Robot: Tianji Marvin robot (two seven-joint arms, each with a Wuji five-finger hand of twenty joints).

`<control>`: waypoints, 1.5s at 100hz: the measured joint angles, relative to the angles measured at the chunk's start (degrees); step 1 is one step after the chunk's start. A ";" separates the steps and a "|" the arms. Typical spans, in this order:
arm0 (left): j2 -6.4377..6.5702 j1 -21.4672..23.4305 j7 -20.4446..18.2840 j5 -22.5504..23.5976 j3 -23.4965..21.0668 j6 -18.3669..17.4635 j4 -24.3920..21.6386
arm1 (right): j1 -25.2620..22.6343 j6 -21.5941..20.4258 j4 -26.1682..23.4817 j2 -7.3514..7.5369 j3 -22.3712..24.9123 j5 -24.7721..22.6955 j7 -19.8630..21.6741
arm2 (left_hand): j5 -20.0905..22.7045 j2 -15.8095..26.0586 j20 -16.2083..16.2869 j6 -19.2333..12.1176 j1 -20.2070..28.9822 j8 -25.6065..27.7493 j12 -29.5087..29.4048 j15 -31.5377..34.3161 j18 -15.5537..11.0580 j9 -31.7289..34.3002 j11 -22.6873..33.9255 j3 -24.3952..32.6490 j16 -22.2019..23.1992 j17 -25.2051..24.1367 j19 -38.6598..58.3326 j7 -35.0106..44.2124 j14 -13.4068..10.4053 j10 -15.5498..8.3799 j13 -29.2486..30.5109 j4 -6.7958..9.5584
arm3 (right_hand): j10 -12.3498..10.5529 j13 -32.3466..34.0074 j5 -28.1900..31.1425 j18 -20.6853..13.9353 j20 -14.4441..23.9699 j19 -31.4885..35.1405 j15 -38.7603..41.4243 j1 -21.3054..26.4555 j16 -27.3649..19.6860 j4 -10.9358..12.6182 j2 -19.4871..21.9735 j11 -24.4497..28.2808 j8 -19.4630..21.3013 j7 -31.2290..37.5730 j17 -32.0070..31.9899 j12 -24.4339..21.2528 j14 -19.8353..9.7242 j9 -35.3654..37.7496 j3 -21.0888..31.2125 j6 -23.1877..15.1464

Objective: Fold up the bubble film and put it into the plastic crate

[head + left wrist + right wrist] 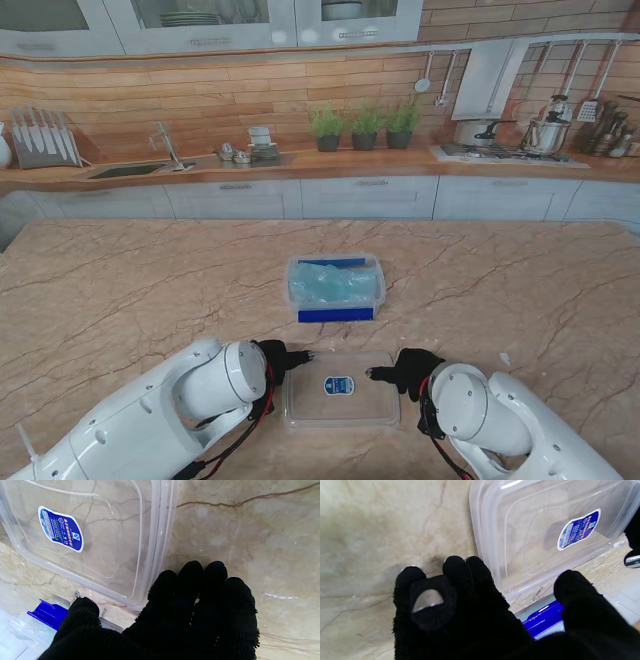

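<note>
Pale blue bubble film (pixel 328 285) already sits bunched inside the plastic crate (pixel 372 268), farther from me than the clear lid (pixel 341 388). The lid's long axis runs left to right between my hands: left hand (pixel 278 361) and right hand (pixel 405 370) flank its short ends, equally near, fingers (pixel 187 585) loosely spread on the worktop (pixel 120 290), holding nothing.

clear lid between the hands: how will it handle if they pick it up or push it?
The clear lid looks thin and see-through, so probably light and a bit flexy. Lying flat on the smooth marble table, it would likely slide, not tip. The left robot hand and right robot hand sit at its edges; its low rim gives little to grip.
</note>
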 measured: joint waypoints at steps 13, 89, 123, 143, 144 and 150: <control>-0.91 0.48 1.57 -0.13 -1.16 0.30 0.80 | 1.22 0.19 1.17 -0.51 -0.46 1.47 -1.36 | -0.02 0.00 0.00 0.00 0.00 -0.09 0.00 -0.07 -0.01 -0.01 0.00 0.00 -0.03 -0.50 -0.56 -0.24 0.00 0.00 -0.62 0.00 | 0.00 0.00 0.00 0.00 0.00 0.00 -0.02 0.00 0.01 0.00 0.00 0.00 -0.07 -1.42 -0.04 0.00 0.00 0.00 0.00 0.00; -1.53 2.37 2.90 1.22 -3.47 0.91 0.06 | 4.05 0.74 3.94 -1.70 0.19 0.38 -3.25 | -2.44 -0.01 0.03 -6.41 0.01 -1.59 -0.66 -2.56 -0.30 -1.66 -1.48 0.00 -1.57 0.97 -0.81 -2.77 0.00 -2.22 -0.84 0.00 | 0.24 -1.57 -2.37 -0.02 0.00 -0.45 -1.14 0.00 0.04 0.00 0.01 -0.61 1.06 -1.97 -1.67 -0.13 0.08 -1.15 0.00 -12.18; -1.26 3.06 2.81 2.47 -3.95 1.16 -0.61 | 5.96 3.11 4.57 -1.11 -1.30 -3.30 -0.84 | -4.66 -0.03 0.08 -9.96 0.01 -1.58 -1.93 -2.70 -0.30 -1.16 -2.46 0.00 -4.87 3.01 0.14 -3.09 -0.24 -2.44 1.40 0.00 | 0.28 -1.59 -2.46 -0.02 -0.01 -1.25 -2.78 0.00 0.04 0.00 0.01 -0.80 4.69 9.62 -1.75 -1.09 0.38 -1.15 0.00 -14.95; -0.57 3.53 2.32 3.88 -4.11 1.33 -1.33 | 6.29 4.05 4.39 -0.56 -1.80 -6.00 1.21 | -5.43 -0.04 0.13 -10.04 0.01 1.11 -2.79 -1.86 -0.23 0.22 -3.94 0.00 -5.10 5.38 2.20 -3.27 -0.46 -2.91 3.69 0.00 | 0.28 -1.59 -2.46 -0.02 -0.02 -1.28 -2.85 0.00 0.02 0.00 0.01 -1.11 5.17 12.23 -1.76 -1.62 0.41 -1.13 0.00 -15.17; -0.52 3.52 2.30 3.92 -4.07 1.34 -1.35 | 6.35 4.13 4.39 -0.51 -1.89 -6.17 1.40 | -5.43 -0.04 0.14 -10.04 0.01 1.17 -2.87 -1.83 -0.23 0.60 -4.14 0.00 -5.10 5.61 2.30 -3.27 -0.50 -3.13 3.97 0.00 | 0.28 -1.59 -2.46 -0.02 -0.02 -1.29 -2.87 0.00 0.02 0.00 0.01 -1.16 5.17 12.23 -1.76 -1.62 0.41 -1.13 0.00 -15.17; -0.15 3.23 2.08 3.99 -3.45 1.40 -1.43 | 6.86 4.70 4.39 -0.15 -2.58 -6.83 2.40 | -5.43 -0.04 0.15 -10.05 0.36 2.01 -2.89 -1.62 -0.23 1.60 -4.20 0.00 -5.40 6.35 2.90 -3.14 -0.67 -3.14 4.72 0.00 | 0.28 -1.55 -2.46 0.04 -0.06 -1.42 -3.41 0.00 -0.51 0.00 0.01 -1.41 5.17 12.24 -1.77 -1.67 0.57 -0.55 0.00 -15.13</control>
